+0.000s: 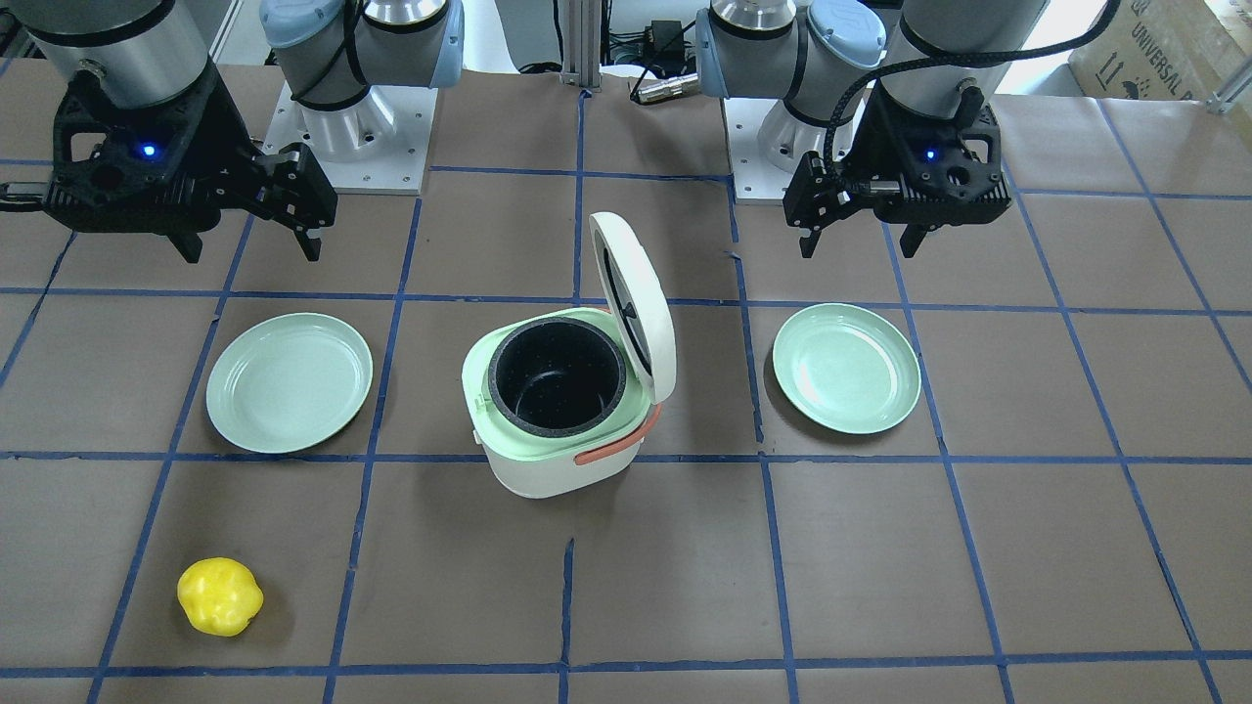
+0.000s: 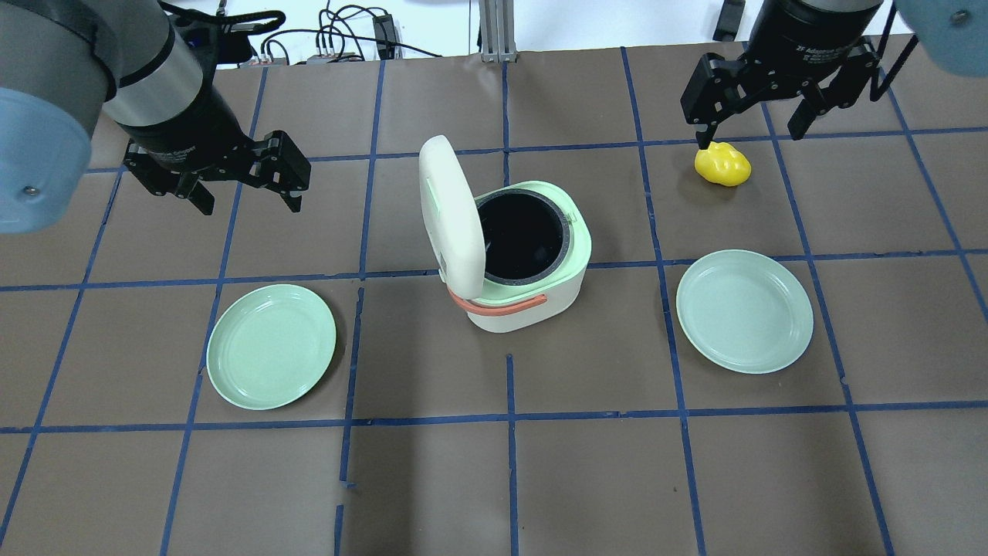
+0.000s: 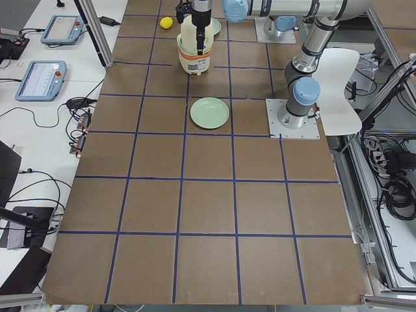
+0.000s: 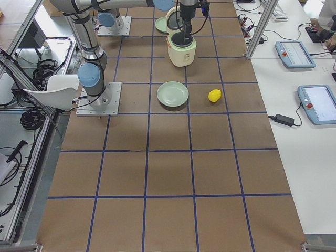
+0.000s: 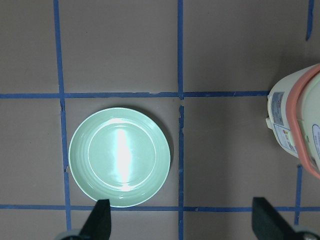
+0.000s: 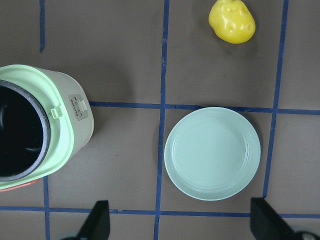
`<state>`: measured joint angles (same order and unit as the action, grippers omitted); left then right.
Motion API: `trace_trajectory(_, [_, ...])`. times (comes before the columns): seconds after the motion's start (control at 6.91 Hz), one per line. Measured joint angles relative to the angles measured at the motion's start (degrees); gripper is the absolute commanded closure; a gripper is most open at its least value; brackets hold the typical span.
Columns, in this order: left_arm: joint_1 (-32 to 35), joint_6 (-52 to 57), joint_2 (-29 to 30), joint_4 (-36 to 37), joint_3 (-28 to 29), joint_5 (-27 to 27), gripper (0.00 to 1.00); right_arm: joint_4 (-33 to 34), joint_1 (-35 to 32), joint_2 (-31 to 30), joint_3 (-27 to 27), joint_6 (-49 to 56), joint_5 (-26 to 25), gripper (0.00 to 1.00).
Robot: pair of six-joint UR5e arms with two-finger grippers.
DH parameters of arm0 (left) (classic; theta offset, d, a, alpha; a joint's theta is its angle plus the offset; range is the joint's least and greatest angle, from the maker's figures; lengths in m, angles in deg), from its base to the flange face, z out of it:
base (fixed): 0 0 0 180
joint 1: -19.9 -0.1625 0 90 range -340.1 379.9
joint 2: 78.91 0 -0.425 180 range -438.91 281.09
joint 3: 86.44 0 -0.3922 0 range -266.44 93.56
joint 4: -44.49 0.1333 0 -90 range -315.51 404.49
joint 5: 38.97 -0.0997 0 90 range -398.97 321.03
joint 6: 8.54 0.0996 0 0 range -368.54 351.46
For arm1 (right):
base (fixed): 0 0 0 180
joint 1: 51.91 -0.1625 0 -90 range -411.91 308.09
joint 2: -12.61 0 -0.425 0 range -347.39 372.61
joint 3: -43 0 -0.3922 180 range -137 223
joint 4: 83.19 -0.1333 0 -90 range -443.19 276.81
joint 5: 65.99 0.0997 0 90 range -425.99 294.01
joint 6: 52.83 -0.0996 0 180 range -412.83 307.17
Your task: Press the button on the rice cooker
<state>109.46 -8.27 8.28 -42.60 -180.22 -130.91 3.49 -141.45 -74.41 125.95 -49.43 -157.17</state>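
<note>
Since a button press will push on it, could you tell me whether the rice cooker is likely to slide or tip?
The rice cooker looks squat and wide-based, so tipping seems unlikely. Its inner pot looks empty, so it is probably light and may slide. The upright open lid could wobble.

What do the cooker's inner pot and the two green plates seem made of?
Inner pot: probably non-stick coated metal, matte black, faintly speckled. Left plate and right plate: likely plastic or melamine, smooth and semi-glossy, judging by the light streak.
</note>
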Motion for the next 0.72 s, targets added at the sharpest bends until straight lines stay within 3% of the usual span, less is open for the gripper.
trace_trajectory(0.72, [0.0,0.0,0.0,0.0,0.0,0.0,0.0,0.3,-9.0,0.7,-0.3,-1.8,-3.2,0.0])
